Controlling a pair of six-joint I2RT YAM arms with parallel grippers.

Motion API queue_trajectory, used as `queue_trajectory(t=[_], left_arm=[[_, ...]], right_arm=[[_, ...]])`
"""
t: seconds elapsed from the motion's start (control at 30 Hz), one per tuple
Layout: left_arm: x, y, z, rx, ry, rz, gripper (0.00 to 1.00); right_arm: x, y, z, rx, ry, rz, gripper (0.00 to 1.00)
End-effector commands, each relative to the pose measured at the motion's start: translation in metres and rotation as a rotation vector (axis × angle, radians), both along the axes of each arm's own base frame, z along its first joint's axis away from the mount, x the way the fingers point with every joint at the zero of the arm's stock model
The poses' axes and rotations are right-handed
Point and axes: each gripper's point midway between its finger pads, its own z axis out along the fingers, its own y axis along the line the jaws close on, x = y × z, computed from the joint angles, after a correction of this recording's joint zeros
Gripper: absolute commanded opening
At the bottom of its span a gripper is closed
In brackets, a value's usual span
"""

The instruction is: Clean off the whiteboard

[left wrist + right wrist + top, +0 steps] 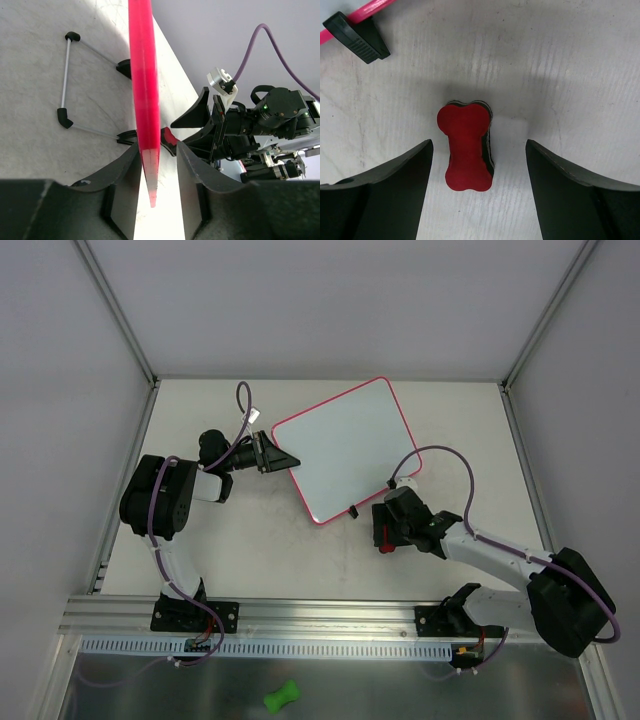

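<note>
The whiteboard [345, 450] lies in the middle of the table, white with a pink rim and no marks that I can see. My left gripper [285, 458] is at its left edge. In the left wrist view the pink rim [145, 75] runs edge-on between my open jaws [157, 150], touching the left finger with a gap to the right one. The red bone-shaped eraser [386, 540] lies on the table just off the board's near corner. My right gripper [385, 535] is open above it. In the right wrist view the eraser [466, 150] sits between the jaws [479, 145], nearer the left finger, untouched.
A wire stand with black feet [65, 75] shows under the board. One black foot [357, 37] lies by the rim near the eraser. A green bone-shaped object [282, 697] lies on the metal shelf in front of the arm bases. Walls enclose the table.
</note>
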Motion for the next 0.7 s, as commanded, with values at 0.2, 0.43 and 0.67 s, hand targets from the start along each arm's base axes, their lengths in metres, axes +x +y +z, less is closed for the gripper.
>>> queue_trajectory(t=[0.2, 0.43, 0.67], left_arm=[[0.002, 0.008, 0.047, -0.050, -0.383, 0.012, 0.37], [0.008, 0.018, 0.042, -0.048, -0.350, 0.060, 0.40], [0.014, 0.028, 0.037, -0.036, -0.317, 0.113, 0.59]], right_arm=[[0.012, 0.008, 0.026, 0.052, -0.082, 0.011, 0.86], [0.015, 0.018, 0.047, 0.099, -0.129, 0.075, 0.99], [0.017, 0.022, 0.058, 0.104, -0.163, 0.130, 0.99]])
